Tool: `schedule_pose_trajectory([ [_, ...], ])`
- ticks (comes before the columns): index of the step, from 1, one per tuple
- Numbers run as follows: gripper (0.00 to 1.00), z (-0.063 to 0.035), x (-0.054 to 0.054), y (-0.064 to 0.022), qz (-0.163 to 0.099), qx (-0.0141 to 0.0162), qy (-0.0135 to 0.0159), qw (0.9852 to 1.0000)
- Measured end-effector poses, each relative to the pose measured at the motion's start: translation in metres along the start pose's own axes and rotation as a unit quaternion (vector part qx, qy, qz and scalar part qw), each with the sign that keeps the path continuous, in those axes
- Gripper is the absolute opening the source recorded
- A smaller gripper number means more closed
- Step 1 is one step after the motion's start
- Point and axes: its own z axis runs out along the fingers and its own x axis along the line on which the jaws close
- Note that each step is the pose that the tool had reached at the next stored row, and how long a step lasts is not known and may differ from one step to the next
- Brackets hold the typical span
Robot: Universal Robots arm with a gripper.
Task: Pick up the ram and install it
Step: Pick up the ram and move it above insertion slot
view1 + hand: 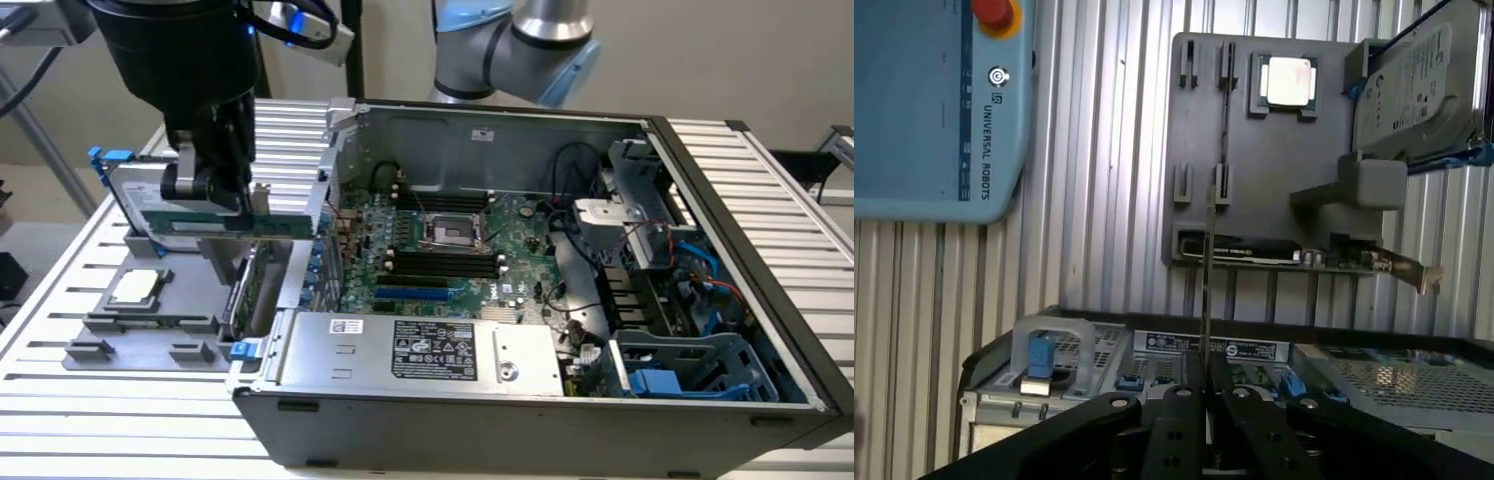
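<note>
The ram (274,226) is a narrow green stick held level above the grey holder tray (134,335), at the exterior view's left, outside the open computer case (534,420). My gripper (211,205) is shut on it from above. In the wrist view the ram (1206,290) is seen edge-on as a thin line running out from between my fingers, where the gripper (1204,395) clamps it. The motherboard's black memory slots (434,265) lie inside the case, to the exterior view's right of the ram.
The tray carries a processor (140,287), a green expansion card (247,290) with a metal bracket and a silver hard drive (1414,80) with blue rails. The case's power supply (427,350) sits at its front. A teach pendant (924,100) lies on the slatted table. A second arm (521,50) stands behind the case.
</note>
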Motion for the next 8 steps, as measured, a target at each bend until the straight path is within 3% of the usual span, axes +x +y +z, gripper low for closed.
schedule_pose_trajectory([
  [8,0.14,-0.0014,0.002,-0.0364,0.000,-0.0013,-0.0048,1.0000],
])
